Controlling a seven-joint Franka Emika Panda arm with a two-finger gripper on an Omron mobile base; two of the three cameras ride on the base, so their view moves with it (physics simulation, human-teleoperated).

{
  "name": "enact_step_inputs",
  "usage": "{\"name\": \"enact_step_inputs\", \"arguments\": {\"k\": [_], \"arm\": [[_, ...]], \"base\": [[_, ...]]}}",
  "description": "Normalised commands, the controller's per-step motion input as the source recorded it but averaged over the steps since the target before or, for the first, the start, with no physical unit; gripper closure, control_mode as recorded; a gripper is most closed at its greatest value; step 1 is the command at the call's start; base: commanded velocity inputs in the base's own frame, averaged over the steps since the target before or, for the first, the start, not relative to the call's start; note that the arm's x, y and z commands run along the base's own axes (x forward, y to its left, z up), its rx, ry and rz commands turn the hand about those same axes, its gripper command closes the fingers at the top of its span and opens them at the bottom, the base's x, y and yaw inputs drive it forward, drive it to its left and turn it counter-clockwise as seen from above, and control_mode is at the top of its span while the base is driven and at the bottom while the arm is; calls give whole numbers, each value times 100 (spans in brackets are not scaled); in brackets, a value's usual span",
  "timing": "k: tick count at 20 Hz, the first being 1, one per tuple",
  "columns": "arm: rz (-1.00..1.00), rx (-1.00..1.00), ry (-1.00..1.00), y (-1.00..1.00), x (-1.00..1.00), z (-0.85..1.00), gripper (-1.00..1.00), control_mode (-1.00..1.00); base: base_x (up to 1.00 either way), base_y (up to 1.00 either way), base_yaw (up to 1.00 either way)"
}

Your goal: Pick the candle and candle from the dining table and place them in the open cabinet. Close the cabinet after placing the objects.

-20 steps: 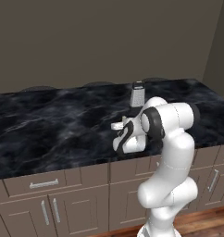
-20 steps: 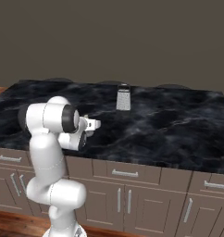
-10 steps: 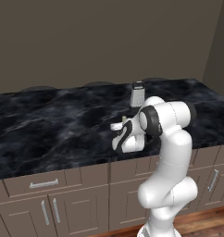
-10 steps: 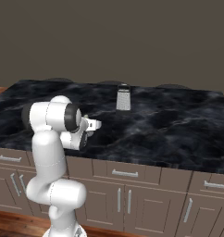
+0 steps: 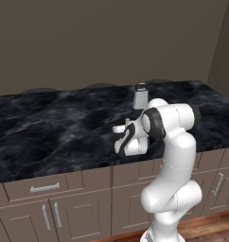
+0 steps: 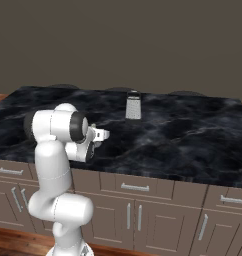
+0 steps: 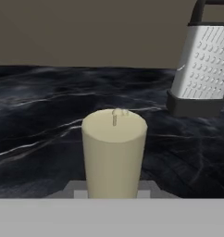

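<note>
The stub candle (image 7: pixel 114 152) is pinched in the hand (image 5: pixel 119 129) just above the desk (image 5: pixel 50 127), near the box grater (image 7: pixel 201 65); a straight lift is advised.

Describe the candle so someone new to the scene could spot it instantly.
Start at the black marble table and find the grater standing near its far edge. The candle is nearer the front edge, upright, right at the gripper. Unlike the taller silver grater, it is a short cream stub with a small wick on top.
</note>
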Motion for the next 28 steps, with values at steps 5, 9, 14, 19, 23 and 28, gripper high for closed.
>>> {"name": "enact_step_inputs", "arguments": {"k": [5,9,14,19,23,28], "arm": [[0,0,0,0,0,29,100,-100],[0,0,0,0,0,44,100,-100],[0,0,0,0,0,36,100,-100],[0,0,0,0,-1,31,100,-100],[0,0,0,0,-11,20,100,-100],[0,0,0,0,-20,17,100,-100]], "base": [[0,0,0],[0,0,0],[0,0,0],[0,0,0],[0,0,0],[0,0,0]]}}
